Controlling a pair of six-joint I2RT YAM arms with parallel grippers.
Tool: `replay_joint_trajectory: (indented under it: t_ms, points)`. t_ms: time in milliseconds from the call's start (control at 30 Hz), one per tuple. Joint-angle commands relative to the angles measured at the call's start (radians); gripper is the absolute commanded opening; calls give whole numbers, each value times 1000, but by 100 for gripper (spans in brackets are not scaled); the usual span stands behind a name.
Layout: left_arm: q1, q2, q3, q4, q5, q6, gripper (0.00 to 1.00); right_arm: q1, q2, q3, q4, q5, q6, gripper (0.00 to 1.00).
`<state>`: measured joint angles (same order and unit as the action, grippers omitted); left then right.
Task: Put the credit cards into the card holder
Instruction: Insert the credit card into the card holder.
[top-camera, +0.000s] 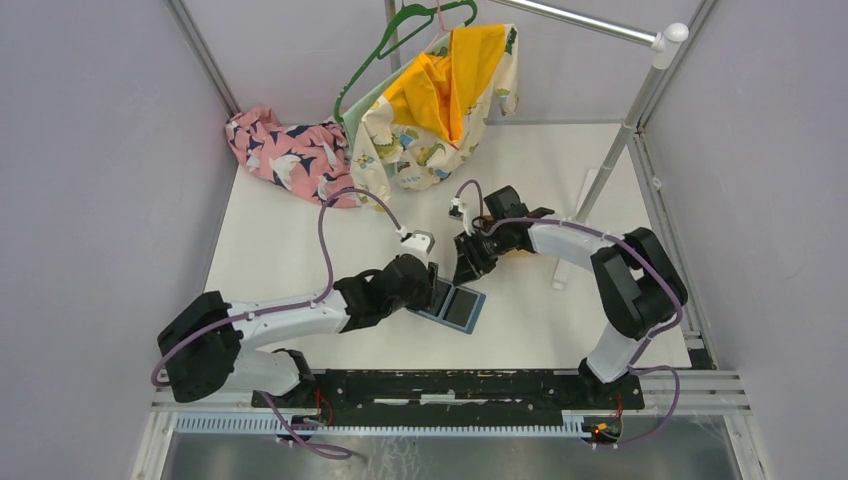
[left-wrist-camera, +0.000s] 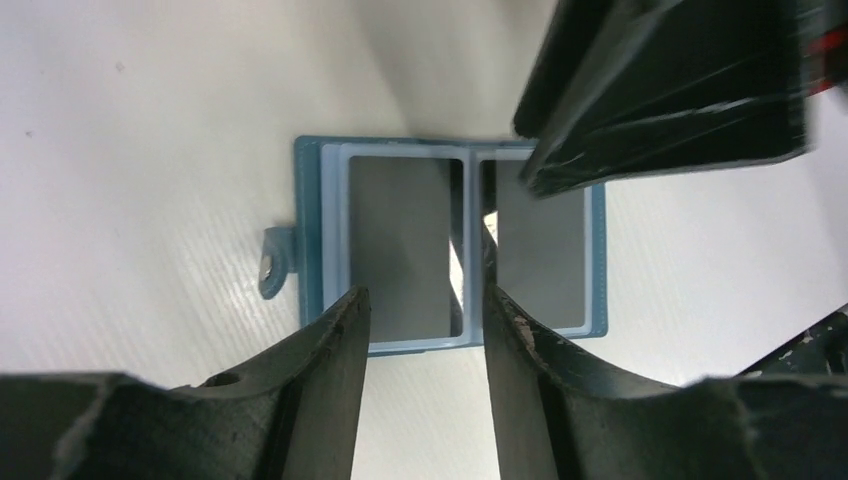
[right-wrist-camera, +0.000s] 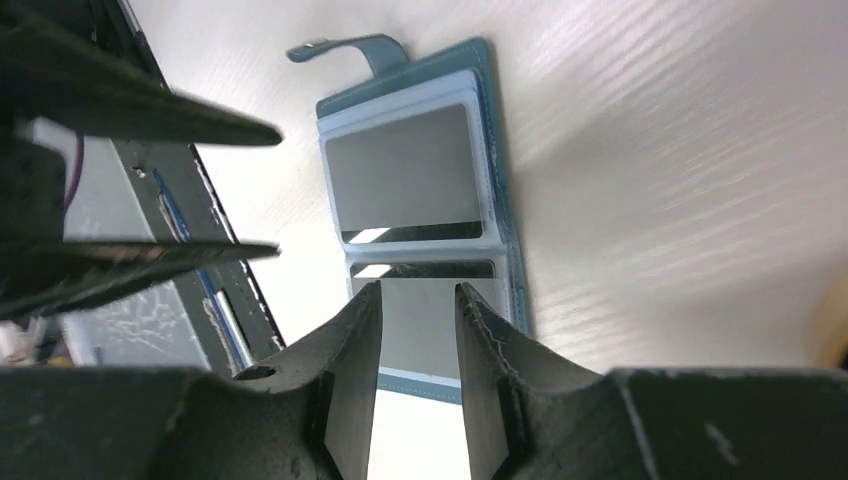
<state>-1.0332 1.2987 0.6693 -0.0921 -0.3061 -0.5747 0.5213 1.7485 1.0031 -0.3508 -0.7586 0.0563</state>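
Observation:
The teal card holder (top-camera: 455, 304) lies open flat on the white table, snap tab (left-wrist-camera: 275, 262) sticking out at one side. Two grey panels sit in its clear sleeves, one per half (left-wrist-camera: 398, 240) (left-wrist-camera: 540, 250); the right wrist view shows the same pair (right-wrist-camera: 405, 175) (right-wrist-camera: 420, 325). My left gripper (left-wrist-camera: 425, 300) hovers open over the holder's edge near the fold, nothing between its fingers. My right gripper (right-wrist-camera: 418, 295) is open too, above the opposite half, and holds nothing. Both grippers meet over the holder in the top view (top-camera: 432, 290) (top-camera: 467, 265).
A pink patterned garment (top-camera: 285, 150) lies at the back left. A yellow and dinosaur-print garment (top-camera: 440, 100) hangs on a green hanger from the rack, whose pole (top-camera: 610, 170) stands at the right. The black rail (top-camera: 450, 385) runs along the near edge.

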Motion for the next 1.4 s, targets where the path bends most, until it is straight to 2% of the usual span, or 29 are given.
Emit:
replay_joint_trajectory:
  t_ms: [0,100,200,300,333,433,500,533,633,833,1000,1267,1367]
  points:
    - [34,-70,-37,71,56,-14,55,-6,-125,70,-82,63,-258,38]
    - [55,-120,-81,87,76,-17,61,-7,-188,91,-159,69,-448,37]
    - [101,-168,-126,151,131,-22,66,-6,-278,83,-171,80,-565,35]
    - [159,-220,-179,222,226,-25,71,-7,-435,28,-58,120,-624,36]
    - [172,-235,-194,246,253,-25,73,-6,-499,-8,-3,114,-670,39]
    - [197,-270,-216,307,326,-14,80,-6,-622,-116,85,5,-904,48]
    - [201,-283,-213,324,355,-4,84,-6,-614,-122,-19,-121,-1116,47]
    - [203,-289,-212,334,365,1,87,-6,-590,-112,-66,-177,-1146,47]
    - [203,-307,-221,368,392,1,93,-6,-525,-117,-91,-293,-1147,52]
    - [208,-321,-282,423,395,-8,94,-6,-501,-222,-26,-298,-1200,53]
    - [214,-265,-288,486,417,5,94,-2,-490,-269,40,-237,-1178,46]
    - [246,-129,-228,498,462,70,93,49,-447,-273,73,-141,-1156,36]
    - [280,-65,-217,521,502,72,89,77,-425,-271,87,-84,-1151,32]
